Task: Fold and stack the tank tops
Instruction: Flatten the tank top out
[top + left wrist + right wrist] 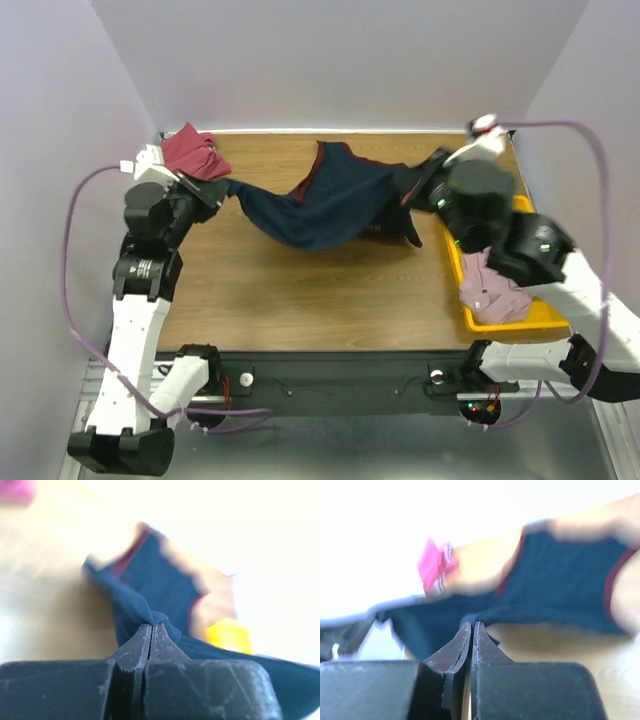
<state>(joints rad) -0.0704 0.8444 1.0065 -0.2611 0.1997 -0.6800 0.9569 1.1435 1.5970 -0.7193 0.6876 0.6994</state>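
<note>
The navy tank top [325,205] with maroon trim hangs stretched between both grippers above the wooden table [300,290]. My left gripper [222,190] is shut on its left end; the left wrist view shows the cloth [150,587] bunched at the shut tips [152,625]. My right gripper [418,185] is shut on its right end; the right wrist view shows navy cloth [560,580] pinched at the tips [471,624]. A red tank top [193,150] lies crumpled at the far left corner. A pale pink shirt [492,285] lies in the yellow tray [545,315].
The yellow tray stands along the table's right edge under my right arm. Dark cloth [405,230] hangs below the navy top near the right gripper. Walls close in at the back and both sides.
</note>
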